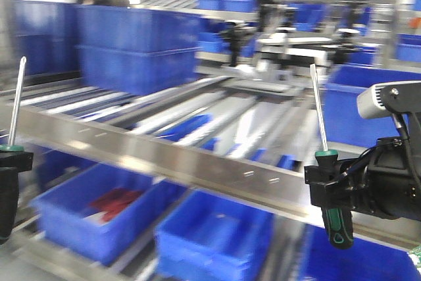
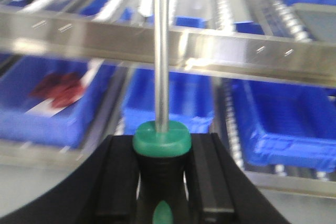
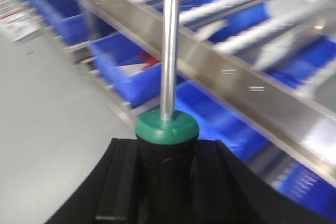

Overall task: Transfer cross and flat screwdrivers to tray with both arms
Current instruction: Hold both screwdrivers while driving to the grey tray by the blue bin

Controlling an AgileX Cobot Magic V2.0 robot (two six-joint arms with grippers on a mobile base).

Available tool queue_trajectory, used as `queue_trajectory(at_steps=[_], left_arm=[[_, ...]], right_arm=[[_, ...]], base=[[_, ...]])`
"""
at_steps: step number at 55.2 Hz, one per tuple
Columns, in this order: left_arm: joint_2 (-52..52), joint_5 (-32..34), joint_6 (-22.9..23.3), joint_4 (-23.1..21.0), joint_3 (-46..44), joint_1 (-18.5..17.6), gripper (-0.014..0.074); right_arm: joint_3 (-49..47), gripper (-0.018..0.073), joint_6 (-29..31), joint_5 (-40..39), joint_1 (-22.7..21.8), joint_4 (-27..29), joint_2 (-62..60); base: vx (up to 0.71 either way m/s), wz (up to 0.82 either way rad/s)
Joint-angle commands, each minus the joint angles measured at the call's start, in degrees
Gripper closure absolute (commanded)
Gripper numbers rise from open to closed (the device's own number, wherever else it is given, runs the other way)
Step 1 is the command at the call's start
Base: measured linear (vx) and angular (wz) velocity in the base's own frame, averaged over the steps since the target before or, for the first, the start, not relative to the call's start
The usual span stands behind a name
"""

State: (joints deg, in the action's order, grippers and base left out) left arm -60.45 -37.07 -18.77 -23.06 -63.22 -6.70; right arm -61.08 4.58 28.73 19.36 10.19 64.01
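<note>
The left gripper is clamped on the handle of the left screwdriver. Its jaws are only as wide as the handle, and the shaft stands upright. The right gripper grips the right screwdriver the same way. Both are held aloft before a steel rail, above blue bins.

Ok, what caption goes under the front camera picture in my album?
Left tool holds the left screwdriver, right tool the right screwdriver, both upright before blue bins.
</note>
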Motion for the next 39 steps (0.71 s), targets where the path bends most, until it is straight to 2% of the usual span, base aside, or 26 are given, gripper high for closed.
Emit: queue_trajectory(at_steps=[1,25,39], left_arm=[[1.4,4.7,0.5,-1.7,-1.7,-0.2,0.0599],[1.4,4.7,0.5,-1.7,-1.7,-0.2,0.0599],[1.4,4.7,0.5,-1.7,-1.7,-0.2,0.0599]], right_arm=[[-1.6,0.0567,0.3,-4.9,-0.1,0.1,-1.4],[-1.6,0.0567,0.3,-3.8,-0.1,0.1,-1.4],[-1.6,0.0567,0.3,-3.8,-0.1,0.1,-1.4]], base=[[0.34,-0.76],[0.32,-0.73],[0.26,-0.28]])
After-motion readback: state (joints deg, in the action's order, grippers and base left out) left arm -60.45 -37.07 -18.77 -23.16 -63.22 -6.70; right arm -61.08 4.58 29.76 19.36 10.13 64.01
